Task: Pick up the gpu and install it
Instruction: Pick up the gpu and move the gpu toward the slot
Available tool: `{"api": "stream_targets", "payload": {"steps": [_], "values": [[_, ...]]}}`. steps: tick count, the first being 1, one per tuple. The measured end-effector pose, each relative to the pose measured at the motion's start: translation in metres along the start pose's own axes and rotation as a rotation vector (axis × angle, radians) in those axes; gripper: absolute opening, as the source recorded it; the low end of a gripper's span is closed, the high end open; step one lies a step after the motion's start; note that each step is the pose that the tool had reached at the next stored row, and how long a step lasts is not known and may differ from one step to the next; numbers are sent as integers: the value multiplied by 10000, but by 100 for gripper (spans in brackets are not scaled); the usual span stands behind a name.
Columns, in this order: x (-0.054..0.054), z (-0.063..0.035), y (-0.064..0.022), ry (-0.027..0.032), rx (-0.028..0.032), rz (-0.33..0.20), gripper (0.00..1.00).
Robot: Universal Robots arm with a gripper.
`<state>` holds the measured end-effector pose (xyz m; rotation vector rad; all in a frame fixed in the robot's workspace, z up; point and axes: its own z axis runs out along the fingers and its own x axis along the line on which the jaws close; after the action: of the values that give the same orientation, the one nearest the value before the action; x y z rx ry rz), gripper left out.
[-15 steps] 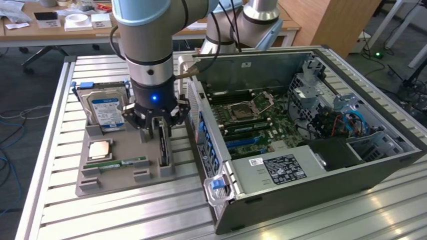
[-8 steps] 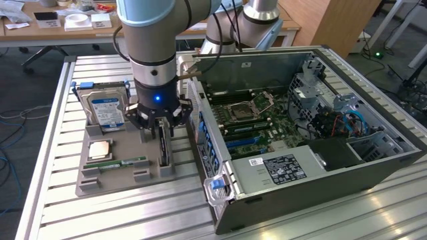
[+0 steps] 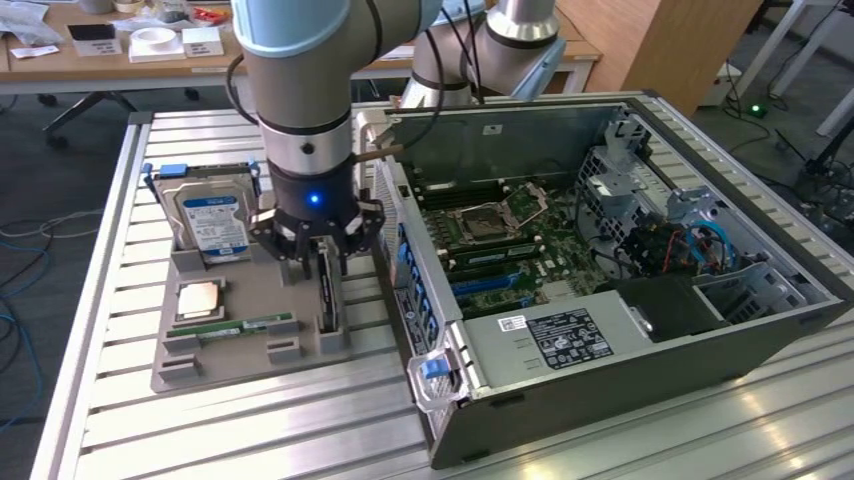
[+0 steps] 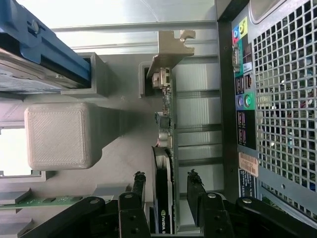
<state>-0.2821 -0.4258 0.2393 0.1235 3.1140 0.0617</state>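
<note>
The gpu stands on its edge in a slot at the exterior view's right side of the grey holder tray. In the wrist view the gpu appears edge-on, its silvery bracket at the far end. My gripper hangs straight down over the card and is open. The gripper straddles the card, one black finger on each side, with a small gap left between each finger and the card.
The tray also holds a hard drive in a blue caddy, a processor and a green memory stick. The open computer case stands close beside the tray; its perforated rear panel is near the gripper.
</note>
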Motion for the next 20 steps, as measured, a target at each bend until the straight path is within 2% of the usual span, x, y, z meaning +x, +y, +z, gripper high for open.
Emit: {"api": "stream_targets", "payload": {"steps": [14,20], "values": [[17,5,-32,0,1,12,47],[18,51,-34,1,2,12,47]]}}
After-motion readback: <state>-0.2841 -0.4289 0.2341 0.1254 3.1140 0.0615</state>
